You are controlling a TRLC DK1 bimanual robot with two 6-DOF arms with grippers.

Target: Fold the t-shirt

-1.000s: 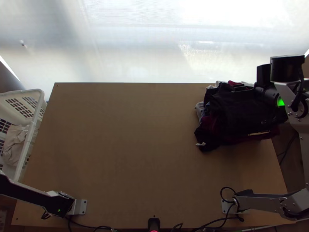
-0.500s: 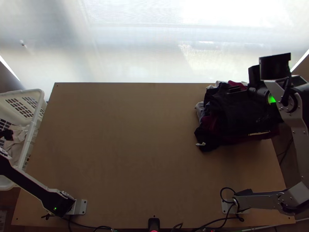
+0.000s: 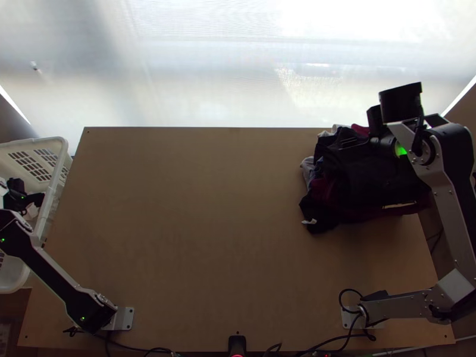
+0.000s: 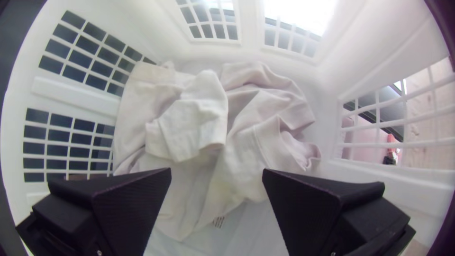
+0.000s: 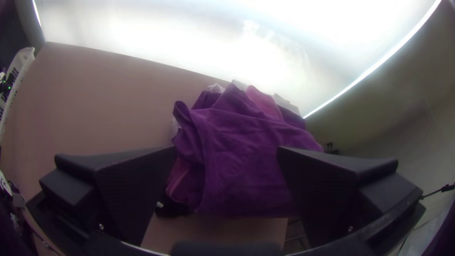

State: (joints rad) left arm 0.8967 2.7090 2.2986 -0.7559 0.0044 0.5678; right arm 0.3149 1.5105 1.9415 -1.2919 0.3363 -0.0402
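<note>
While the shirt [image 4: 246, 132] lies bunched in the basket [image 3: 56, 178], its direction and long axis unclear, the left gripper [image 3: 34, 204] hangs above it, fingers apart, and the right gripper [image 3: 350, 141], fingers parted, is at the pile [image 3: 375, 178], well apart from the basket.

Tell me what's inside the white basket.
Bunched pale cloth lies in the basket; the left gripper is over it, jaws open. The cloth hides part of the basket's floor, so anything beneath cannot be seen.

The basket [image 4: 71, 96] is white, its cloth [image 4: 194, 121] off-white, the table [image 3: 202, 226] brown, the pile [image 3: 369, 178] black and maroon.
</note>
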